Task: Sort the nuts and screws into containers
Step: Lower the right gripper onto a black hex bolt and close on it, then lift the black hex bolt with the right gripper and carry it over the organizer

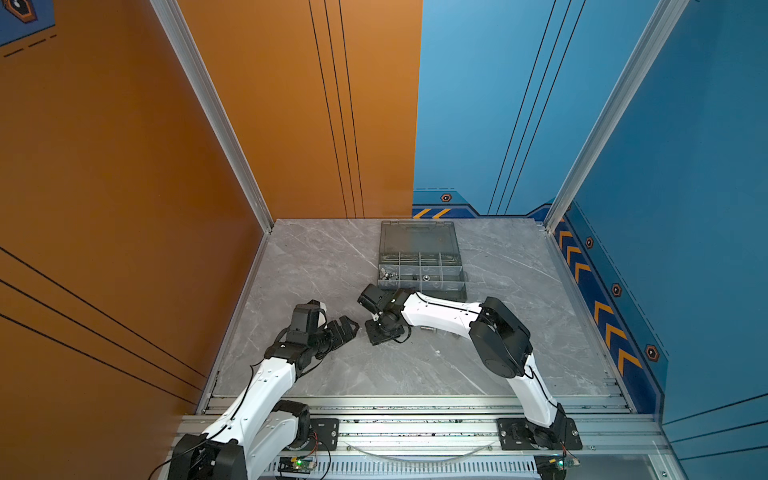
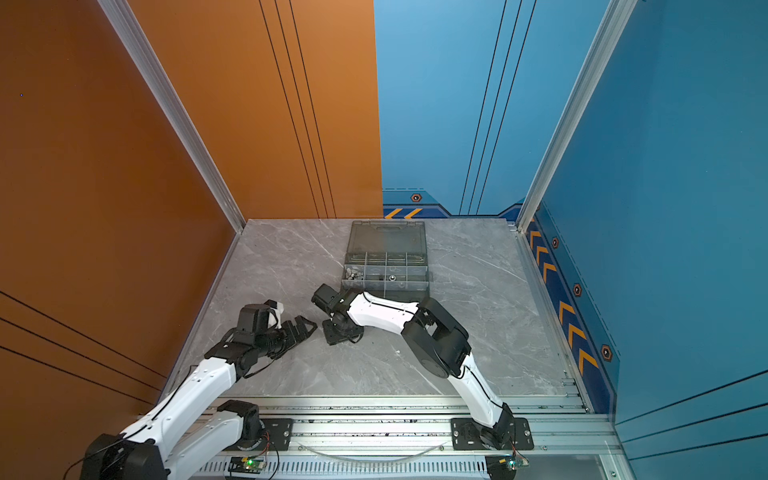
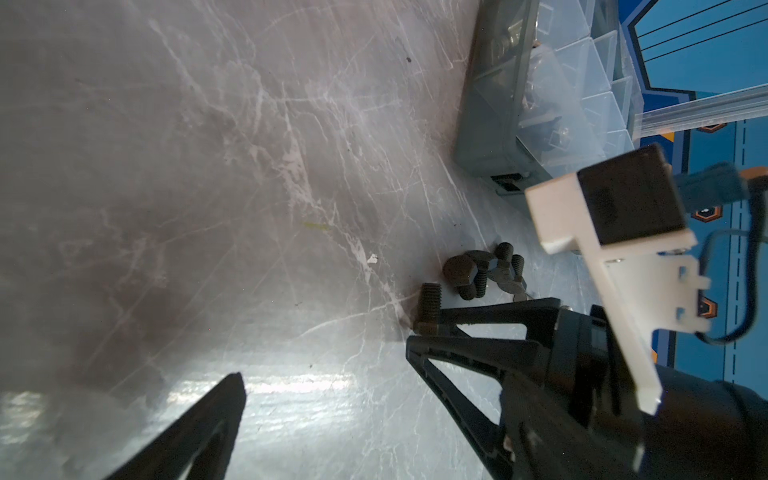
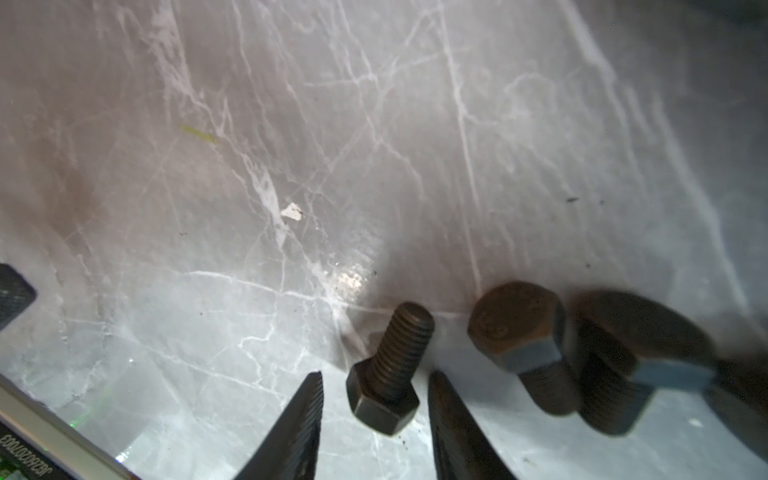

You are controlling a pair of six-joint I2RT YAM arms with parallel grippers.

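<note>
My right gripper (image 4: 376,374) points down at the table, open, its fingers on either side of a short black screw (image 4: 388,374) that lies flat, with a gap at each side. Several more black screws (image 4: 523,332) lie beside it. The top views hide these screws under that gripper (image 1: 382,332). My left gripper (image 1: 351,326) hovers just left of it, open and empty, and its wrist view shows the screw cluster (image 3: 482,274). The grey case of containers (image 1: 419,286) stands behind with its lid up. Silver wing nuts (image 1: 388,274) and a nut (image 1: 426,277) lie in its compartments.
The case's raised lid (image 1: 417,237) leans towards the back wall. A small silver piece (image 1: 427,329) lies on the marble under the right forearm. Orange and blue walls close the table (image 1: 311,270) on three sides, and an aluminium rail (image 1: 415,428) runs along the front.
</note>
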